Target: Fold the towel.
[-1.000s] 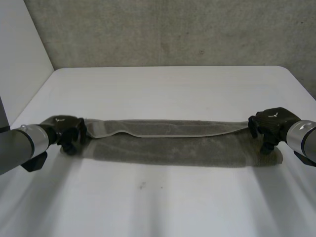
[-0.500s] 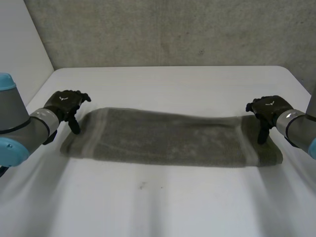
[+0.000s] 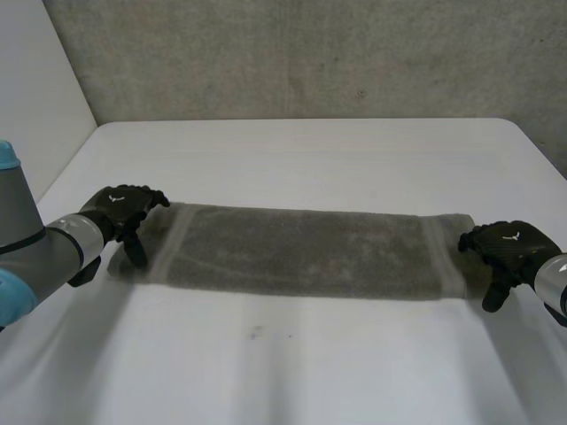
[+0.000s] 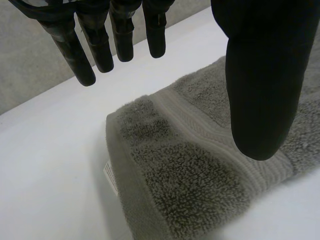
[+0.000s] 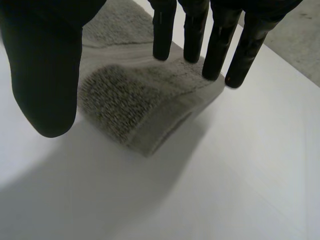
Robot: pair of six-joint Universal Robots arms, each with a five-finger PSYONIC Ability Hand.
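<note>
The towel lies on the table as a long strip running from hand to hand, one short end beneath the left hand, the other beneath the right hand, both hands wide, empty, equally near.

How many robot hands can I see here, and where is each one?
2. The left hand is open at the left end of the towel; the right hand is open at its right end. Neither holds the cloth.
</note>
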